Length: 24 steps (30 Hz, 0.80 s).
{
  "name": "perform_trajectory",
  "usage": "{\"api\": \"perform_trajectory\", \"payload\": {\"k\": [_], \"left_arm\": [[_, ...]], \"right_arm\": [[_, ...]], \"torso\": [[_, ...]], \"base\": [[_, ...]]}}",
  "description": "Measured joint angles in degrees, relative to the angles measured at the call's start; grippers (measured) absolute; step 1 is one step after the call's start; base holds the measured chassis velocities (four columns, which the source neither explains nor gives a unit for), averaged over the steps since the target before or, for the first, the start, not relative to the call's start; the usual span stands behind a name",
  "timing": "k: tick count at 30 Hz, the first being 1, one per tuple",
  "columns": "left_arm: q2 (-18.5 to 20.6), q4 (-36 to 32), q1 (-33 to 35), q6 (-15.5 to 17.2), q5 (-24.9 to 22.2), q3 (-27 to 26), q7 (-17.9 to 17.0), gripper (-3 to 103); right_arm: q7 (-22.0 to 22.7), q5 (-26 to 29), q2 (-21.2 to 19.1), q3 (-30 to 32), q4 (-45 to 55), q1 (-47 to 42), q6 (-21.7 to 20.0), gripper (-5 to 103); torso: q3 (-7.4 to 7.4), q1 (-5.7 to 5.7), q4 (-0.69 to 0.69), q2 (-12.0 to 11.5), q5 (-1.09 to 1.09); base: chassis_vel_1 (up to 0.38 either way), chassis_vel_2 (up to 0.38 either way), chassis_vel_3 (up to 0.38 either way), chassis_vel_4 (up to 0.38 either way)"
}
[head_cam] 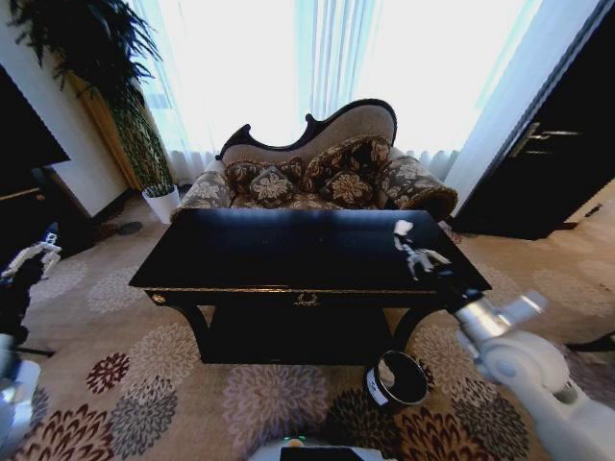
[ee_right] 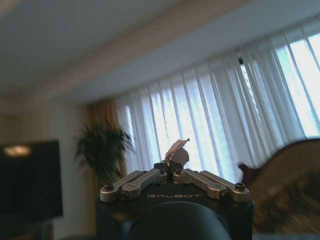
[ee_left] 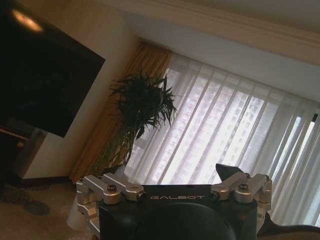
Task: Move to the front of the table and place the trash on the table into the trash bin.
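Right gripper (head_cam: 407,242): raised over the right end of the table (head_cam: 288,252), fingers pinched on a crumpled white paper scrap (ee_right: 176,153).
Left gripper (head_cam: 40,248): off the table's left edge, fingers spread, nothing held.
Trash bin (head_cam: 396,380): on the carpet by the table's front right leg, white label.
Writing: "GALBOT" on both wrists.

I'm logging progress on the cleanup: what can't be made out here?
Head view: the part of the table top hidden behind the right gripper and its paper scrap.
Head view: the bin's inside, too dark to tell contents.
Head view: any dark litter on the table's black top, too dim.
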Motion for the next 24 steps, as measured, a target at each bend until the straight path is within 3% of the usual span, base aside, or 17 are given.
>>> {"api": "perform_trajectory", "payload": {"k": [1, 6, 15, 18, 24], "left_arm": [[0.0, 0.0, 0.0, 0.0, 0.0, 0.0, 0.0, 100], [0.0, 0.0, 0.1, 0.0, 0.0, -0.2, 0.0, 100], [0.3, 0.0, 0.0, -0.2, 0.2, -0.8, 0.2, 100], [0.6, 0.0, -0.2, -0.5, 0.9, -0.8, 0.6, 100], [1.3, 0.0, -0.6, -0.8, 1.4, -0.7, 1.0, 100]], "right_arm": [[0.0, 0.0, 0.0, 0.0, 0.0, 0.0, 0.0, 1], [-9.4, 2.3, 5.8, -3.0, -6.3, 0.5, 6.0, 1], [-17.7, 5.0, 11.5, -1.9, -15.3, -0.7, 10.9, 1], [-18.1, 5.3, 12.5, -1.3, -16.4, -1.3, 11.6, 1], [-22.2, -1.4, 16.0, -5.4, -24.1, -1.1, 15.5, 1]], "torso": [[0.00, 0.00, 0.00, 0.0, 0.00], [0.01, 0.01, 0.00, 0.0, -0.01], [0.01, 0.01, 0.00, 0.0, -0.01], [0.00, 0.01, -0.01, 0.0, -0.02], [0.00, 0.01, -0.01, 0.0, 0.00]], "base": [[0.000, 0.000, 0.000, 0.000], [0.000, 0.000, 0.000, 0.000], [0.000, 0.000, 0.000, 0.000], [0.000, 0.000, 0.000, 0.000], [0.000, 0.000, 0.000, 0.000]]}}
